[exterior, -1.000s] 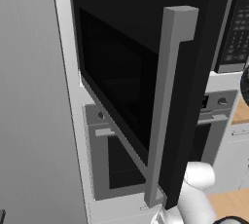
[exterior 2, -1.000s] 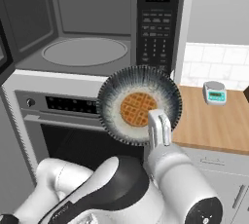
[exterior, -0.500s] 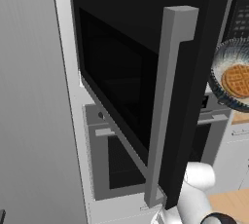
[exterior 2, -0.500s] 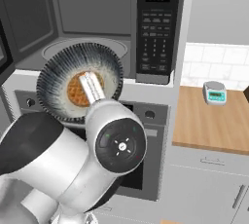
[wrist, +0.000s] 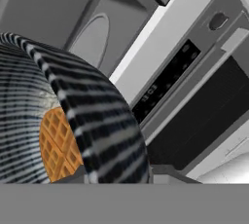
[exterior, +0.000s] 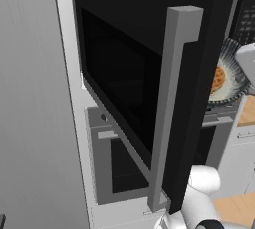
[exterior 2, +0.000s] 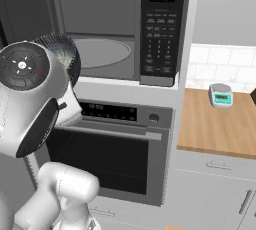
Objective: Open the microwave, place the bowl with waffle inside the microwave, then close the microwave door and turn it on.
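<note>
**Bowl at the mouth of the open microwave**

Well, I had the bowl [wrist: 73,121] pinched by its rim in the gripper [wrist: 116,177], jaws narrow on the wall of the bowl, w/ the waffle [wrist: 58,142] lying flat on the bottom. I judged a rim grip was chosen because the bowl is too wide to span; it also left the base free to slide onto the floor of the cavity. In the hand view the striped wall sat close at the lower left, w/ the oven's [exterior 2: 115,144] control strip beyond it.

The microwave door [exterior: 149,88] stood swung wide to the left, handle [exterior: 172,108] toward the cam, so the cavity was clear. In the right base view the bowl [exterior 2: 62,54] peeked from behind the arm's wrist, just in front of the opening, at abt the level of the turntable [exterior 2: 100,53]. In the left base view the bowl [exterior: 226,78] showed past the door's edge. Whether it was already over the sill I couldn't tell.

Room: the microwave [exterior 2: 130,29] was built in above the grey oven, keypad [exterior 2: 160,34] on its right. Further right ran a wooden counter [exterior 2: 215,129] w/ a small kitchen scale [exterior 2: 220,94] on it, white tile behind, grey cabinets below.

Next, by my read: ease the bowl in, level, onto the turntable, then release.
</note>
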